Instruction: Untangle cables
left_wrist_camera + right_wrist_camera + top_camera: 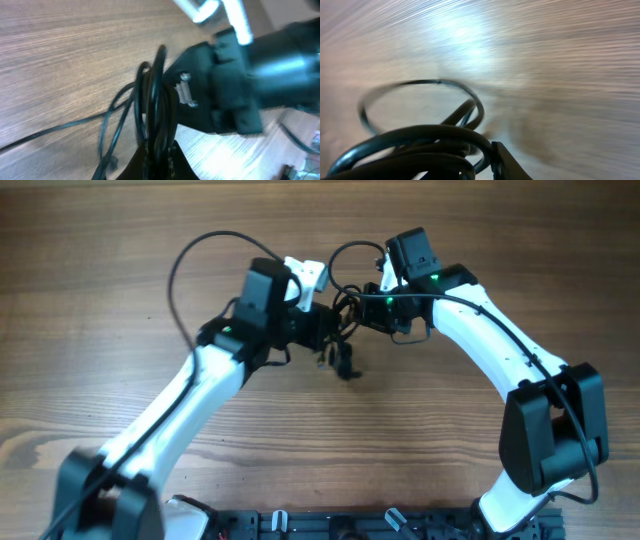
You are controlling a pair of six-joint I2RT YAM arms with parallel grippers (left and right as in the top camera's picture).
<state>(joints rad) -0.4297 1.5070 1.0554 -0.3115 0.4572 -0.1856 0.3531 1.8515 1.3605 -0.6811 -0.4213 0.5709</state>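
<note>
Cables (343, 330) bunched near middle of table (120, 240), slightly toward 12 o'clock, one end trailing toward 6. Pinched in narrow left gripper (156, 162) at 9 o'clock; lying against right gripper (375, 300) at 2 o'clock, cannot tell whether clamped there.

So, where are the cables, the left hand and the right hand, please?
cables (152, 107), left wrist view, on the bundle of loops.
left hand (325, 330), overhead view, between its fingertips, at the tangle.
right hand (360, 302), overhead view, between its fingertips, at the tangle.
</note>
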